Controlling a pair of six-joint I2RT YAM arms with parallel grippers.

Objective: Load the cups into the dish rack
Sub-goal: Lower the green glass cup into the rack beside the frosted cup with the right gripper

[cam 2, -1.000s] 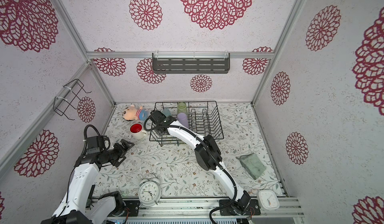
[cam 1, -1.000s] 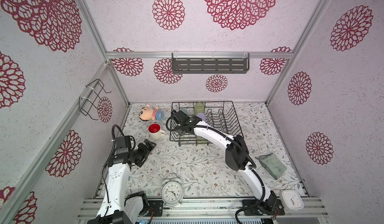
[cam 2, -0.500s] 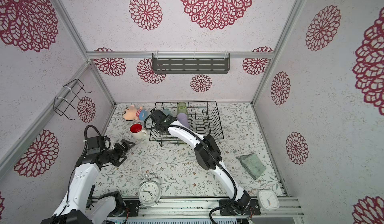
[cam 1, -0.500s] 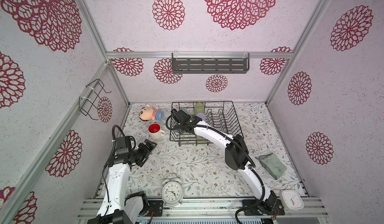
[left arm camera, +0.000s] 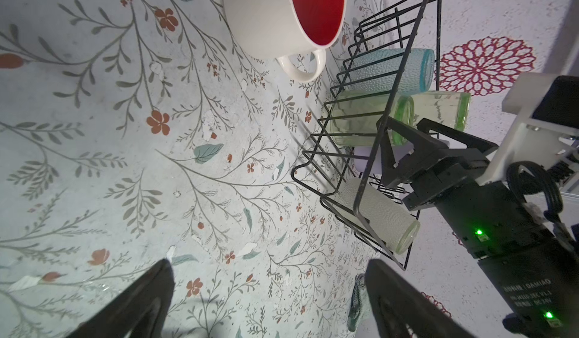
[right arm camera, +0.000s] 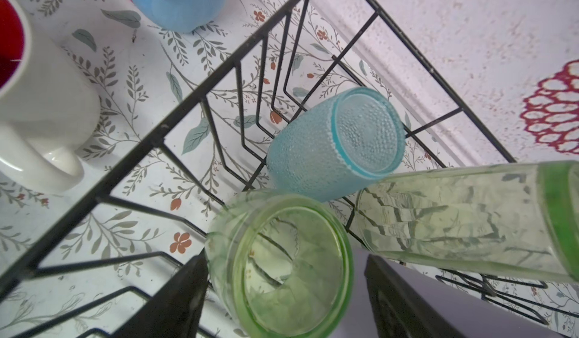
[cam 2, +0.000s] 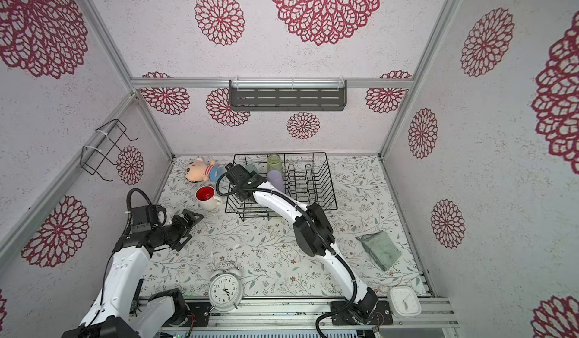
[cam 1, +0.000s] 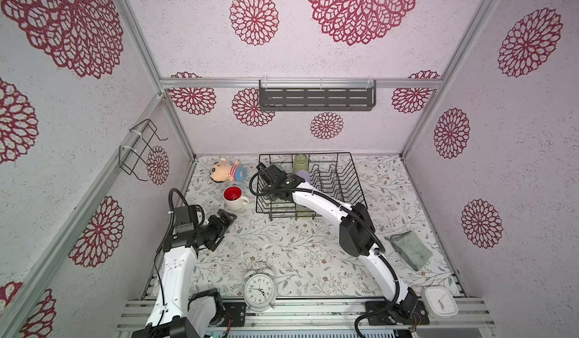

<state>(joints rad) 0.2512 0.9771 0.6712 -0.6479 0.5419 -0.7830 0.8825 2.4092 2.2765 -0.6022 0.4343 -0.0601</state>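
The black wire dish rack (cam 1: 329,153) stands at the back. My right gripper (right arm camera: 285,267) reaches into its left part, open around an upturned green tumbler (right arm camera: 282,242), with a gap at one finger. A light-blue cup (right arm camera: 329,142), a second green tumbler (right arm camera: 454,217) and a lilac tumbler (cam 1: 303,175) stand close by in the rack. A third green tumbler (left arm camera: 376,217) sits near the front. The white mug with a red inside (cam 1: 233,195) stands on the table left of the rack. My left gripper (cam 1: 227,219) hovers open and empty just in front of it.
A plush doll (cam 1: 227,172) lies behind the mug. An alarm clock (cam 1: 260,289) stands at the front edge, a white timer (cam 1: 438,302) at the front right, a grey-green cloth (cam 1: 407,250) on the right. A grey shelf (cam 1: 316,96) and a wire bracket (cam 1: 141,151) hang on the walls.
The right gripper has shifted slightly over the left part of the rack. The left arm and the mug have not moved.
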